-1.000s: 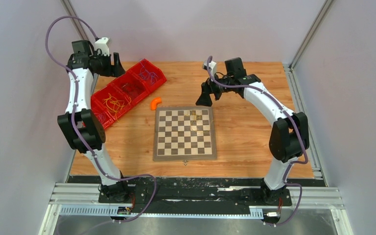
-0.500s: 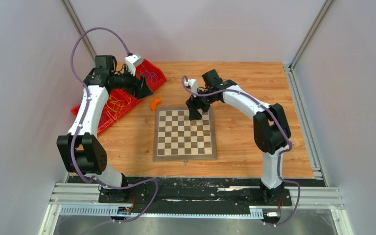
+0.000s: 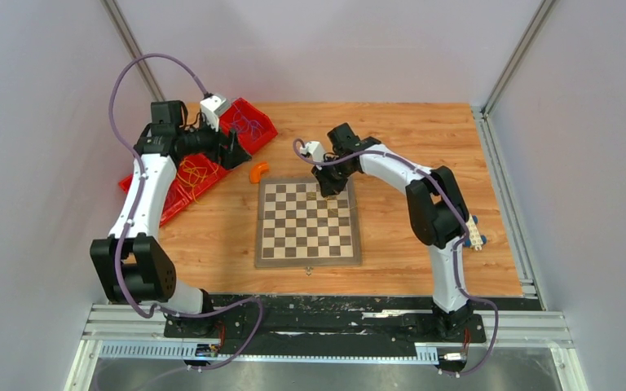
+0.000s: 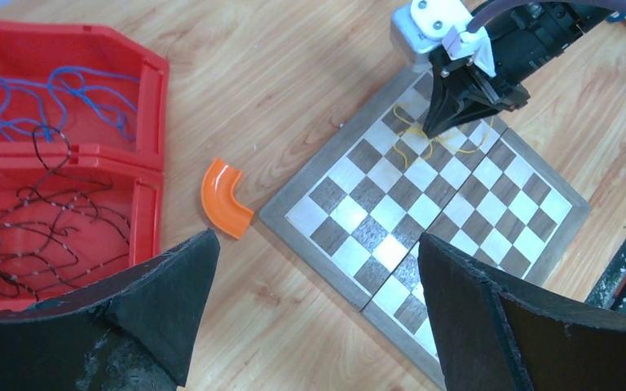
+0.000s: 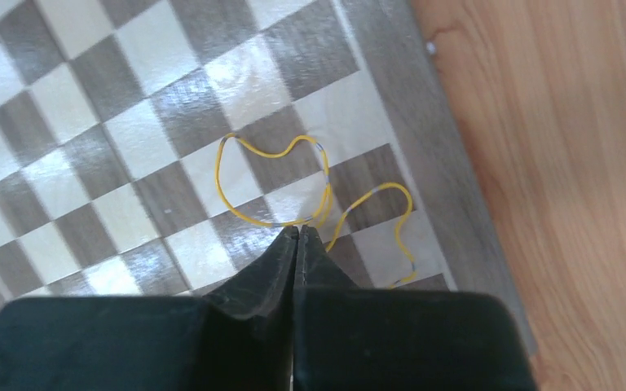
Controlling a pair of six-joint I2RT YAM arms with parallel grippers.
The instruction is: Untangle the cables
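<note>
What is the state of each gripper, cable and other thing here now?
yellow cable: loose loops, lying on the chessboard
chessboard: unfolded, flat on the table
right gripper: shut on the yellow cable
left gripper: open, empty
blue cable: tangled, in a red bin
black cable: tangled, in the next compartment

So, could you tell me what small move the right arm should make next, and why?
Probably a slow, short lift: the right gripper is shut at the yellow cable, seemingly pinching it, while its loops lie flat on the chessboard. Lifting would show whether the grip holds.
</note>
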